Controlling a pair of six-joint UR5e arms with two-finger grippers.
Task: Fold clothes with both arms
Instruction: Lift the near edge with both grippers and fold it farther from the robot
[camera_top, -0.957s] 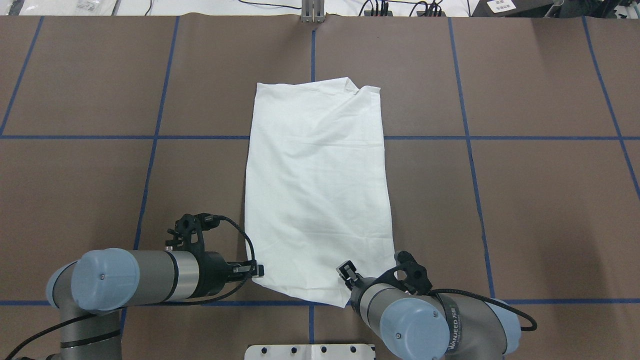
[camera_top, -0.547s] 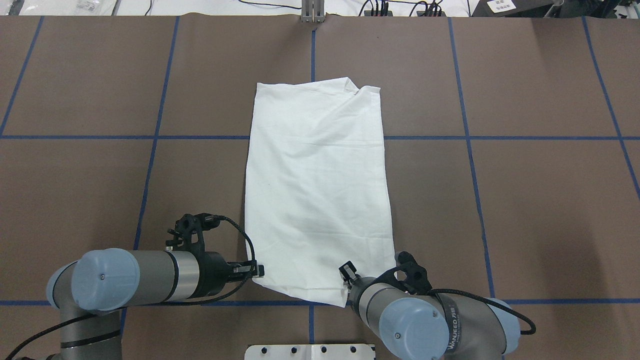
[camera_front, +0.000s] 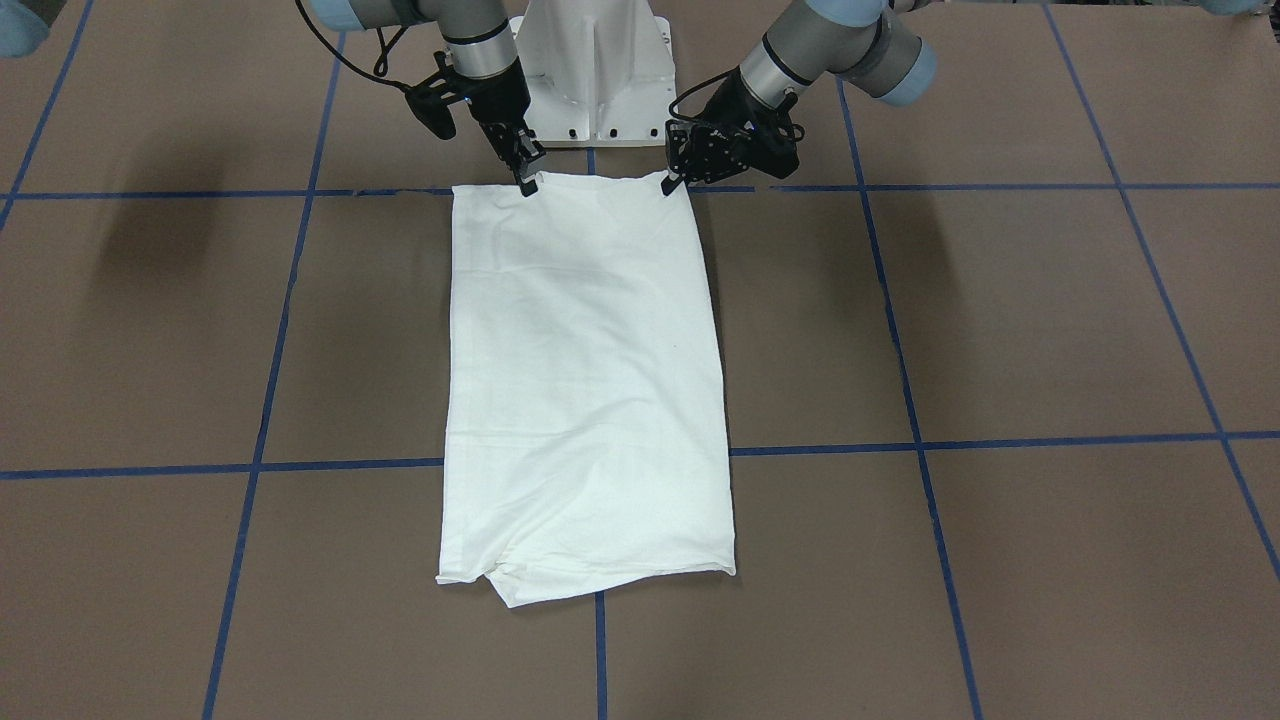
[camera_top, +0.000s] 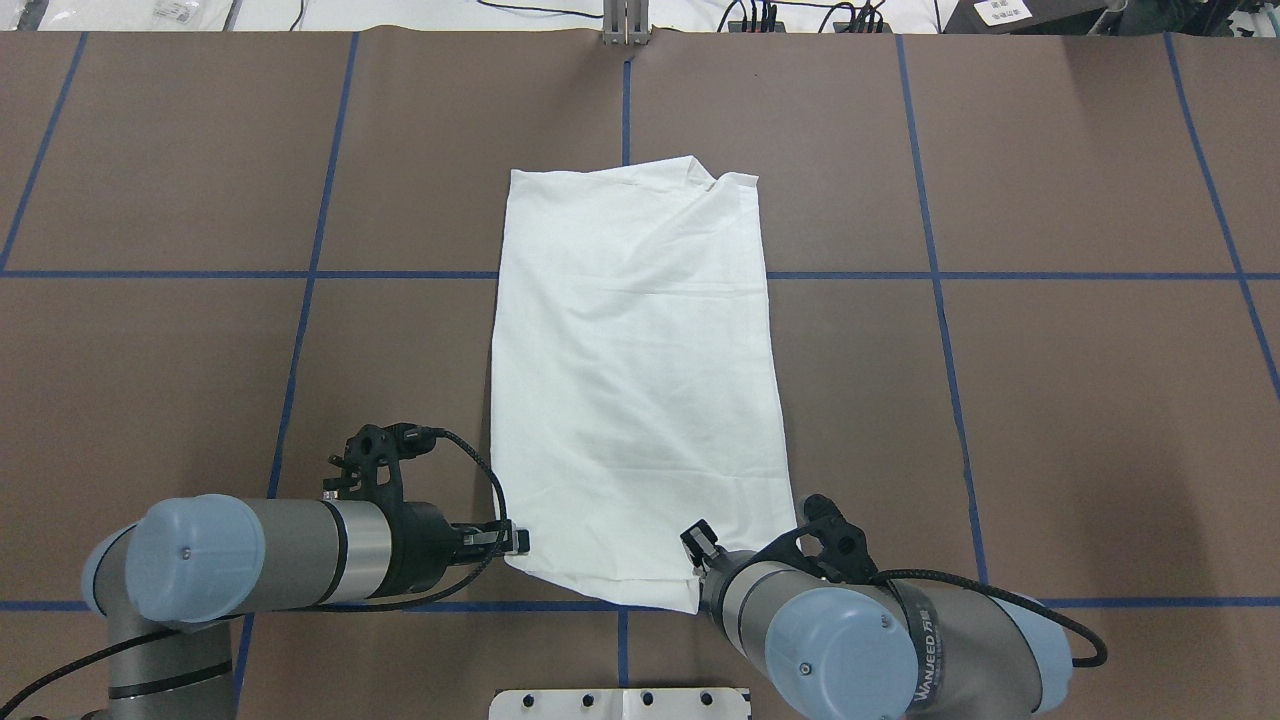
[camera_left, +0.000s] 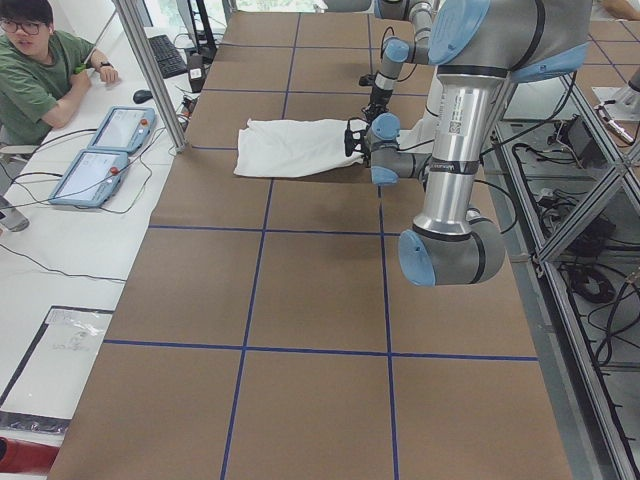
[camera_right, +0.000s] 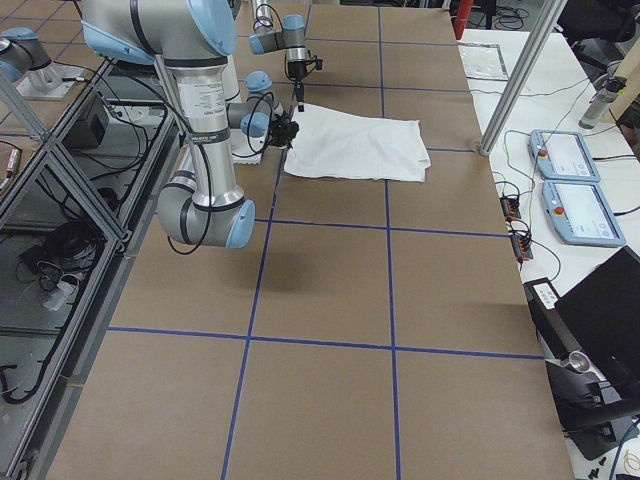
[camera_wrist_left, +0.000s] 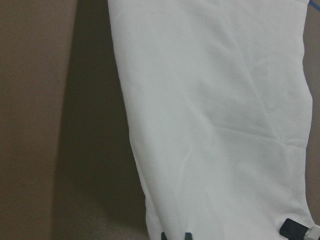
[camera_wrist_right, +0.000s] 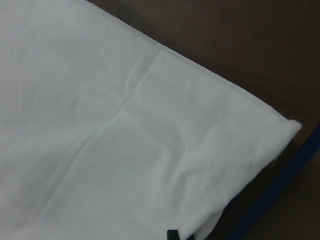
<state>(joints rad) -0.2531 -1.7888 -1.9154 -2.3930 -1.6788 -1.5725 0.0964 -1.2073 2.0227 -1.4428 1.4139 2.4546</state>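
The white shirt (camera_top: 635, 380) lies flat on the brown table as a long folded rectangle, its far right corner slightly rumpled. My left gripper (camera_top: 518, 540) is at the near left corner, low on the table, and is shut on the cloth. The same gripper (camera_front: 668, 183) pinches that corner in the front view. Well in from the near right corner, on the hem, my right gripper (camera_top: 693, 548) (camera_front: 527, 184) is also shut on the shirt. Both wrist views show white cloth (camera_wrist_left: 215, 115) (camera_wrist_right: 125, 125) and brown table, with dark fingertip ends at the bottom edge.
The white pedestal base (camera_front: 592, 70) stands just behind the shirt's near edge. Blue tape lines (camera_top: 300, 330) divide the table into squares. A person (camera_left: 40, 70) sits beyond the far edge beside two control tablets (camera_left: 100, 150).
Both grippers stay at the near edge. The left arm's elbow has drifted left and the right arm's elbow right and back. The shirt's far left corner has crept slightly left.
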